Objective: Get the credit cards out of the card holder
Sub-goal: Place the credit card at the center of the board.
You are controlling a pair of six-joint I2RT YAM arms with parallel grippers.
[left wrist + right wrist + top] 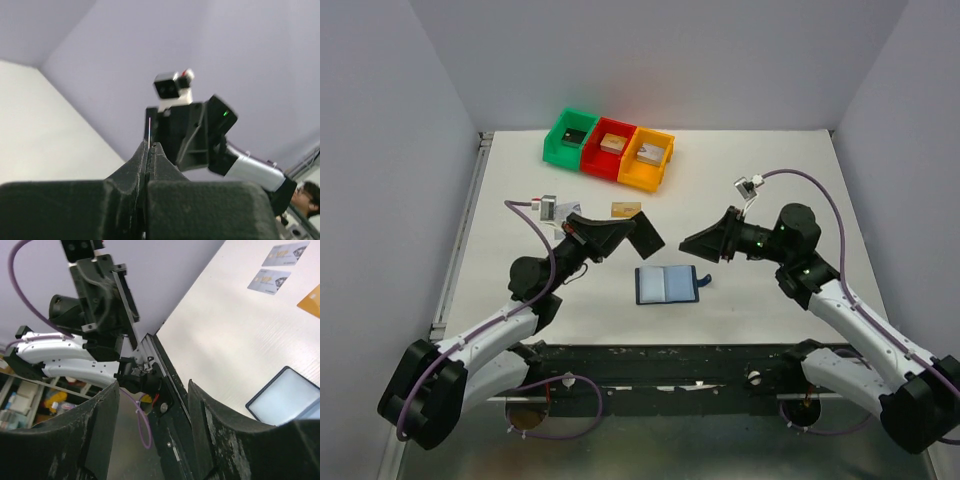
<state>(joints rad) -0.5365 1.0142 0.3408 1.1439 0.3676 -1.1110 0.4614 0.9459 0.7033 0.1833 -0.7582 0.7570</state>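
Note:
The dark blue card holder [666,284] lies open on the table between the arms, and its corner shows in the right wrist view [287,395]. My left gripper [625,236] hangs above and left of it, shut on a black credit card [647,234]. In the left wrist view the card is a thin edge [149,131] rising from the closed jaws [150,147]. My right gripper [688,243] faces it from the right, open and holding nothing [152,387]. Two silver cards [286,254] [269,280] and a tan card [625,208] lie on the table.
Green [570,135], red [610,148] and orange [648,158] bins stand in a row at the back, each holding a small block. The two grippers are close together above the middle of the table. Grey walls close in the sides.

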